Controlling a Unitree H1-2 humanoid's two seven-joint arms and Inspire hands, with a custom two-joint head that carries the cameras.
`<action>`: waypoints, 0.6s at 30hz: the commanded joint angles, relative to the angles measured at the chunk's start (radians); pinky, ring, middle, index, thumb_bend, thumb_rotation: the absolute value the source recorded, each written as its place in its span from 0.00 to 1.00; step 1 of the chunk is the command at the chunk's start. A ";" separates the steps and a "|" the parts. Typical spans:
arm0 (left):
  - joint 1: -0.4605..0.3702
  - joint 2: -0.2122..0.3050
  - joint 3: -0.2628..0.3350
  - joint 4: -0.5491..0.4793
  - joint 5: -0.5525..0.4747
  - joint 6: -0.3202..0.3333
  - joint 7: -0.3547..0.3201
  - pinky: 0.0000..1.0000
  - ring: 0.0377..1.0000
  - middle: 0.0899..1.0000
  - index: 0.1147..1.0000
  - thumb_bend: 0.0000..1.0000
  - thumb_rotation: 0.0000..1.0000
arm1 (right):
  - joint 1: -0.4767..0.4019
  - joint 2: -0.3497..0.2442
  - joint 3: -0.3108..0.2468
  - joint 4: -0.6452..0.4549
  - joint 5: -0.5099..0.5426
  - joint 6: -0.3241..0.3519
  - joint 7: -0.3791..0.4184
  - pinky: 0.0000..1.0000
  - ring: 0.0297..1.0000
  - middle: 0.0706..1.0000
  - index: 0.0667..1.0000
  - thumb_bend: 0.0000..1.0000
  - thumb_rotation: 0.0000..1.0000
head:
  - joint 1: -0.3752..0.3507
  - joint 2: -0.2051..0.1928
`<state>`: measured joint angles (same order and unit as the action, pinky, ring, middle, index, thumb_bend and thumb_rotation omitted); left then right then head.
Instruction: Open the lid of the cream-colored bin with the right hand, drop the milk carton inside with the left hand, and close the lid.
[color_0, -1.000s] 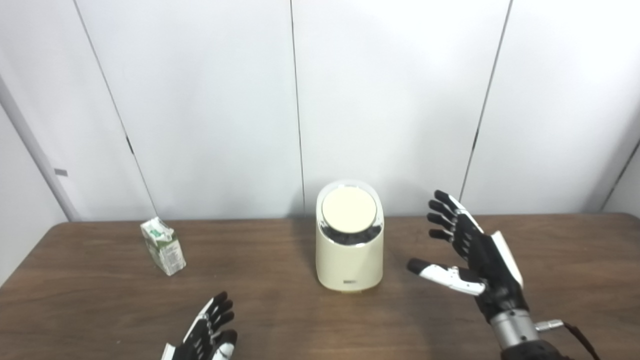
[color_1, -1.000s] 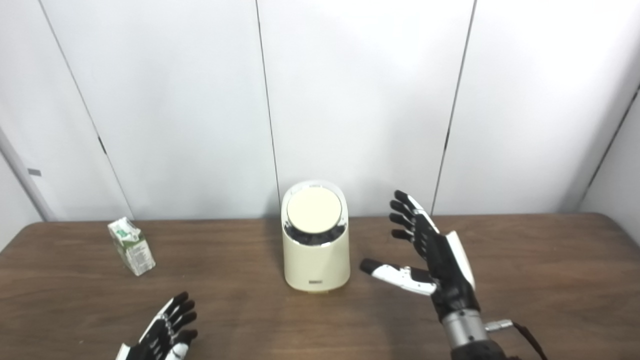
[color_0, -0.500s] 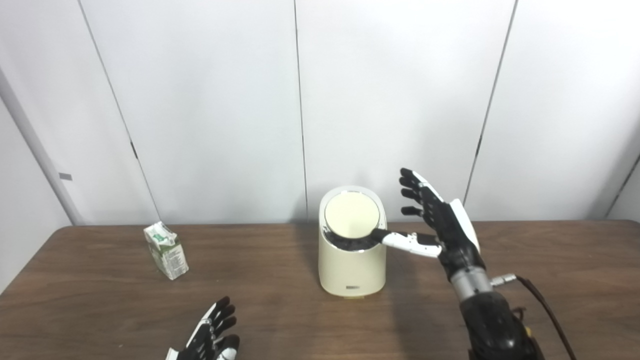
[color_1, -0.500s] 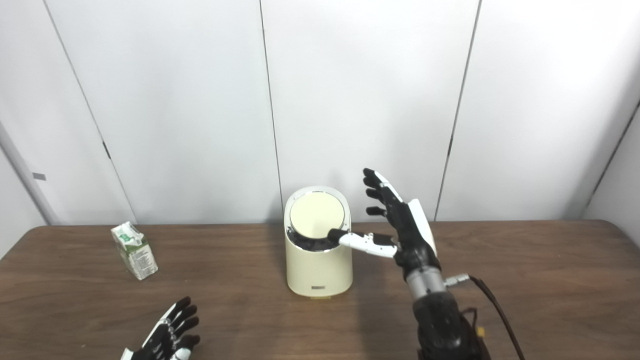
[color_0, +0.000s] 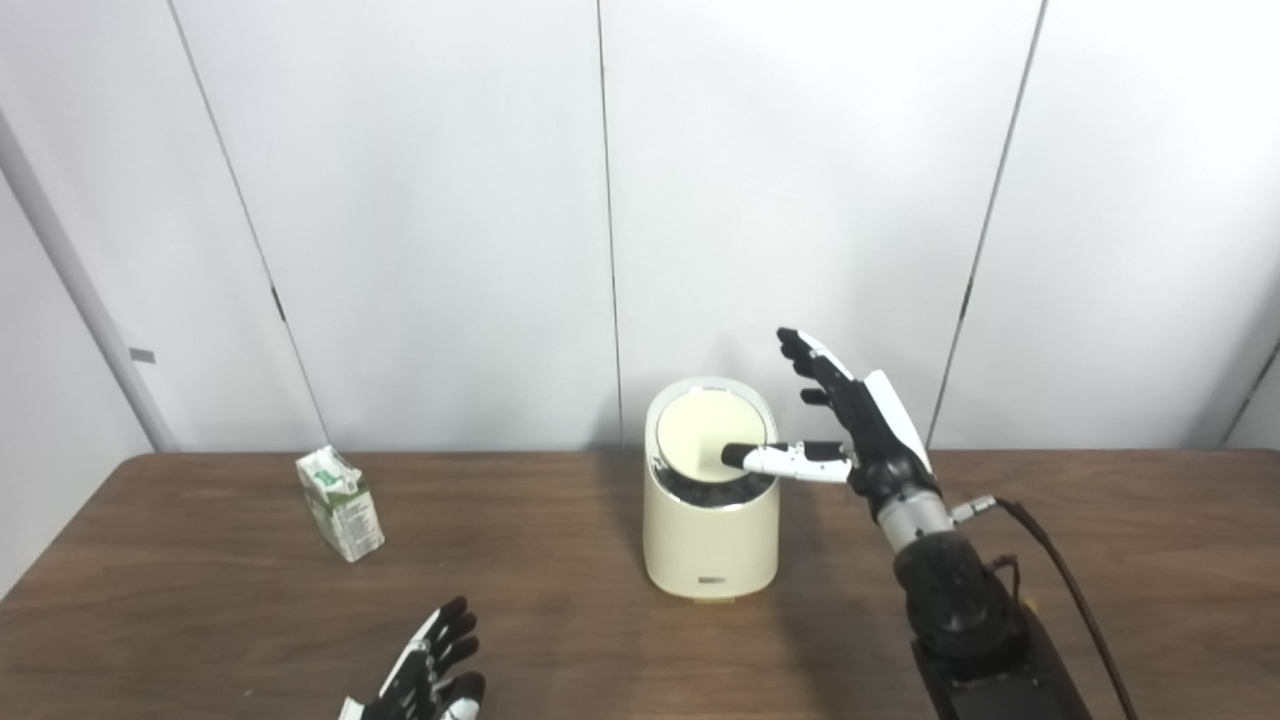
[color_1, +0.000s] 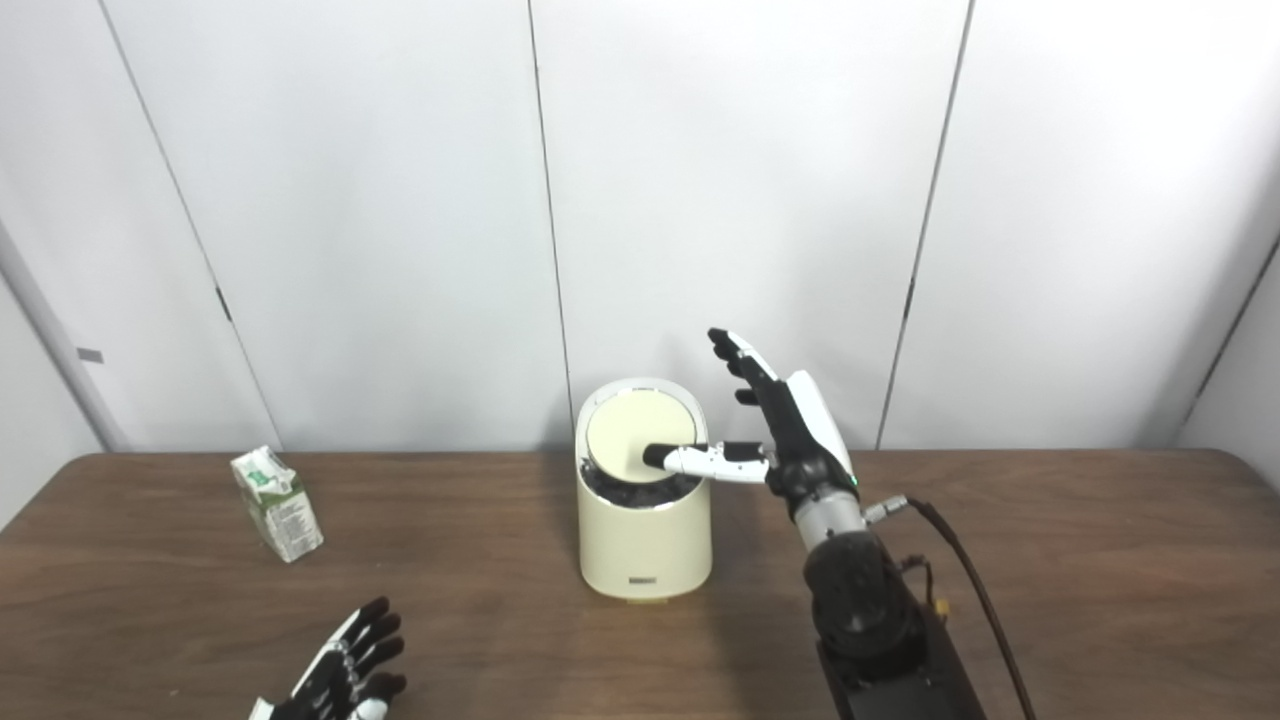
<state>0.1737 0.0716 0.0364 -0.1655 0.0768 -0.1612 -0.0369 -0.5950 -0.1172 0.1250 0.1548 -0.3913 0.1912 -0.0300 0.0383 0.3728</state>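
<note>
The cream-colored bin (color_0: 711, 540) stands at the middle of the table, its round lid (color_0: 700, 443) down and tilted toward me. My right hand (color_0: 850, 425) is open just right of the bin's top, fingers raised, thumb reaching over the lid's right edge. The green-and-white milk carton (color_0: 340, 503) stands upright at the table's left, also in the right eye view (color_1: 278, 503). My left hand (color_0: 425, 680) is open and empty, low at the table's front edge, well short of the carton.
The brown wooden table (color_0: 200, 620) runs across the view, with white wall panels close behind the bin. My right forearm and a black cable (color_0: 1060, 580) lie over the table's right front.
My right hand has risen and moved left from beside the bin to its top, and its thumb now reaches over the lid. The left hand has stayed low. The camera has shifted slightly.
</note>
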 joint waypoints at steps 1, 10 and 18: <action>0.009 -0.019 -0.011 0.056 -0.001 -0.012 0.015 0.78 0.87 0.89 0.94 0.37 0.57 | -0.074 -0.005 0.015 -0.001 -0.025 -0.056 -0.018 0.83 0.89 0.89 0.90 0.86 0.35 | 0.001 -0.001; 0.000 -0.032 -0.013 0.067 0.007 -0.007 0.019 0.78 0.87 0.89 0.94 0.38 0.56 | -0.119 -0.015 0.068 0.091 -0.101 -0.063 -0.052 0.81 0.87 0.88 0.89 0.87 0.33 | 0.008 -0.003; -0.001 -0.038 -0.015 0.070 0.017 -0.012 0.024 0.77 0.86 0.89 0.95 0.37 0.57 | -0.118 -0.031 0.083 0.111 -0.122 -0.087 -0.052 0.82 0.89 0.90 0.90 0.87 0.29 | 0.012 -0.002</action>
<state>0.1562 0.0564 0.0378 -0.1509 0.0905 -0.1610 -0.0294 -0.6623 -0.1340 0.2040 0.2888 -0.4976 0.1467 -0.0652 0.0491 0.3727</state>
